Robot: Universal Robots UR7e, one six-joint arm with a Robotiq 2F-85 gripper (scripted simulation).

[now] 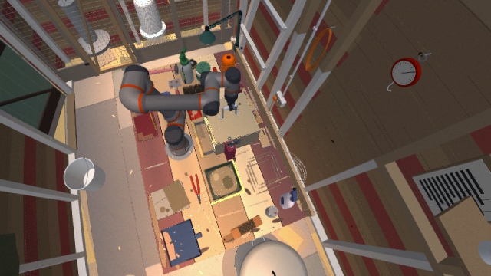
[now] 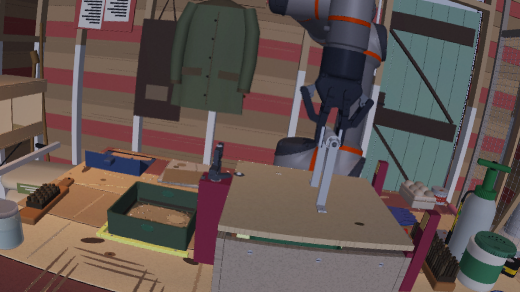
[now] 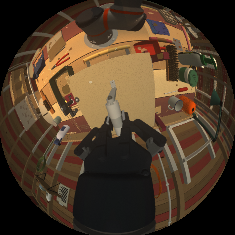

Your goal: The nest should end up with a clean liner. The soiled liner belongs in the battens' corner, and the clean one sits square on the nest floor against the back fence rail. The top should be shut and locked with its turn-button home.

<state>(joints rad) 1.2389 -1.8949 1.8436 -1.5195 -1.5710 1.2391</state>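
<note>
The plywood lid [image 2: 310, 207] lies over the nest box [image 1: 234, 124], nearly flat, with a thin green edge showing under its front lip. The lid's grey upright handle [image 2: 325, 170] is held at its top by my closed gripper [image 2: 334, 131], which stands above the lid's rear half. A dark turn-button [image 2: 218, 167] sits on the maroon post at the box's front corner. In front of the box a green tray with a soiled, sandy liner [image 1: 223, 180] rests on a yellow mat. The nest floor is hidden by the lid.
A navy clipboard-like board [image 1: 181, 242] and a tan stained sheet [image 1: 170, 198] lie on the bench's near end, with red pliers [image 1: 196, 187] between them and the tray. Brushes, a green tub [image 2: 484, 259], a sprayer [image 2: 477, 210] and an orange roller [image 1: 228, 61] crowd behind the box.
</note>
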